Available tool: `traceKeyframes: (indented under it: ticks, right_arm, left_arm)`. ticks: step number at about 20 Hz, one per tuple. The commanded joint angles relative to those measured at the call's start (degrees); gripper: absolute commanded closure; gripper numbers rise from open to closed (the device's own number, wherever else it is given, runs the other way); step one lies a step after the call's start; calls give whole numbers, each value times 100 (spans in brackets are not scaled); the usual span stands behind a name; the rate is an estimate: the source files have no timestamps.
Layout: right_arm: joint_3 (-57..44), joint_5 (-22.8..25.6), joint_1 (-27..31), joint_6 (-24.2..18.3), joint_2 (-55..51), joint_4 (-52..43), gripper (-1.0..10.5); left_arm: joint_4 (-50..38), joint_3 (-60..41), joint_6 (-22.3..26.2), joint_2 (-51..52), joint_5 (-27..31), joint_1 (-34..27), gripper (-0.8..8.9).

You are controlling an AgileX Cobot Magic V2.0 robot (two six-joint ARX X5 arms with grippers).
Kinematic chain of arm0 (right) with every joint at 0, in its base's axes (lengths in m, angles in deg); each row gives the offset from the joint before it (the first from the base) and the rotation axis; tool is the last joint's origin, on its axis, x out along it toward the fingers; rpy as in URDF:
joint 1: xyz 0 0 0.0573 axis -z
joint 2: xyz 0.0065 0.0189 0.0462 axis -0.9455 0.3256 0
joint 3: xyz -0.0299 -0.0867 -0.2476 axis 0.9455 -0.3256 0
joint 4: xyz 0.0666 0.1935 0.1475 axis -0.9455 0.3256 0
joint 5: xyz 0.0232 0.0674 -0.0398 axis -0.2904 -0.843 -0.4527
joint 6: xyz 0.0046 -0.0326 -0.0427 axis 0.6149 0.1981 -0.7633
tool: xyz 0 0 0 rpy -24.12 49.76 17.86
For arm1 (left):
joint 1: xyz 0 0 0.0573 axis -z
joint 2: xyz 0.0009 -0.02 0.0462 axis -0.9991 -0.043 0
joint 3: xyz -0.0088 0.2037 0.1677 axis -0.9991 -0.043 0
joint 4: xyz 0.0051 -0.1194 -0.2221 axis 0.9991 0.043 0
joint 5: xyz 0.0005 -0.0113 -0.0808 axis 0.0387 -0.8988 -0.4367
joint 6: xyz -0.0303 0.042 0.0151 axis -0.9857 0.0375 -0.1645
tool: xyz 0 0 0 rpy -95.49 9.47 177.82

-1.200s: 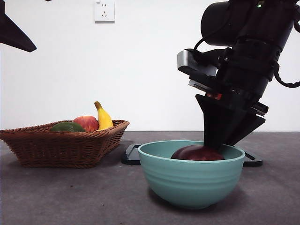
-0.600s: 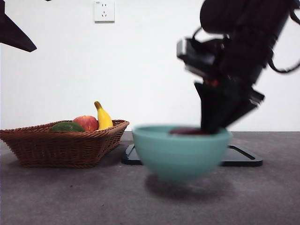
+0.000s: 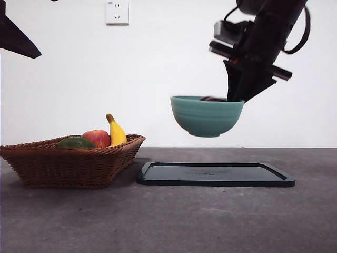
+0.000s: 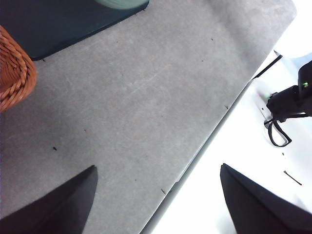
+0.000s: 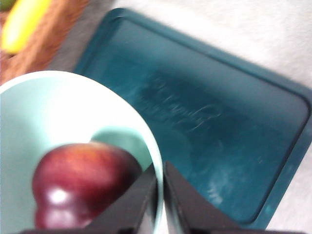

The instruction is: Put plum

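Bowl [image 3: 207, 116] was resting on the table in front of the tray [image 3: 216, 174] a second ago, right gripper [image 3: 235, 96] clamped on its rim; half a second ago it was just lifting, blurred; now it hangs in the air well above the tray, farther back, rim about level. Plum [image 5: 80, 183] went up with it, only a dark sliver of it above the rim in the front view; the arm is higher in frame.
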Motion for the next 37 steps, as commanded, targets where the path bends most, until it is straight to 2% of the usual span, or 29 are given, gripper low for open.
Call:
traceKeyframes:
  ticks: [1, 10, 19, 20, 22, 25, 30, 37]
  right_arm:
    - [402, 0, 96, -24, 518, -13, 936]
    - [1056, -2, 262, -20, 1777, -275, 936]
    - [1054, -37, 282, -13, 1956, -197, 933]
    - [1056, -35, 282, 11, 1954, -192, 919]
    - [1062, -33, 282, 125, 1921, -203, 802]
    - [1414, -31, 282, 125, 1875, 114, 788]
    - [2017, -28, 282, -13, 1309, 929, 788]
    - [1644, -39, 282, -96, -780, 1495, 788]
  left_arm:
    - [-39, 66, 74, -33, -33, 28, 410]
    - [-37, 66, 74, -35, -33, 28, 410]
    - [-37, 66, 74, -35, -31, 28, 410]
    - [-35, 66, 74, -35, -33, 28, 410]
    - [-37, 66, 72, -35, -31, 28, 410]
    - [-35, 66, 72, -33, -33, 28, 410]
    - [-42, 66, 74, -35, -31, 28, 410]
    - [-39, 66, 74, -35, -31, 28, 410]
